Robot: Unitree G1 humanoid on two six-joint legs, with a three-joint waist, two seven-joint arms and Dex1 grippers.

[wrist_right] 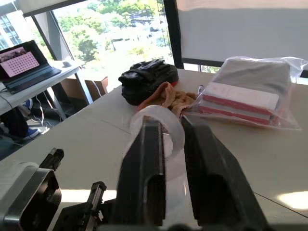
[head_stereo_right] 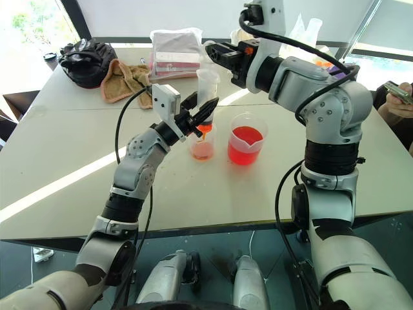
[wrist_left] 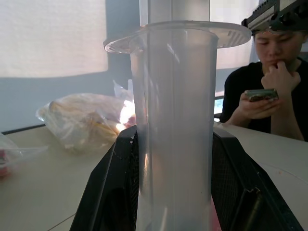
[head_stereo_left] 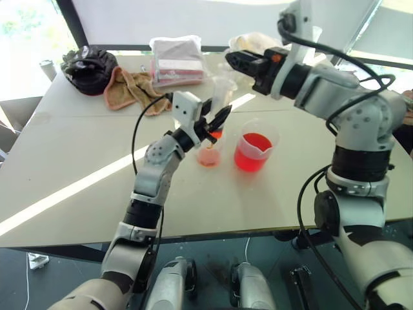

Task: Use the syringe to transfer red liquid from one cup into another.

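The syringe [head_stereo_right: 208, 90] stands upright with its orange tip just above the smaller clear cup [head_stereo_right: 202, 150], which holds a little pale orange-red liquid. My left gripper [head_stereo_right: 200, 113] is shut on the clear barrel [wrist_left: 175, 120]; black fingers [wrist_left: 115, 183] press both its sides. My right gripper [head_stereo_right: 214, 51] reaches in from the right at the syringe's top. In the right wrist view its fingers [wrist_right: 149, 159] stand close together with the clear plunger head between them. The wider spouted cup [head_stereo_right: 246, 139] sits just right of the small one, with vivid red liquid [head_stereo_right: 244, 154] inside.
At the back of the table [head_stereo_right: 64, 161] lie a black bag [head_stereo_right: 87, 61], a brown cloth [head_stereo_right: 122, 81] and a clear bag of pink boxes [head_stereo_right: 175, 51]. A person with a phone [head_stereo_right: 397, 93] sits at the far right. A laptop [wrist_right: 24, 65] stands on a side desk.
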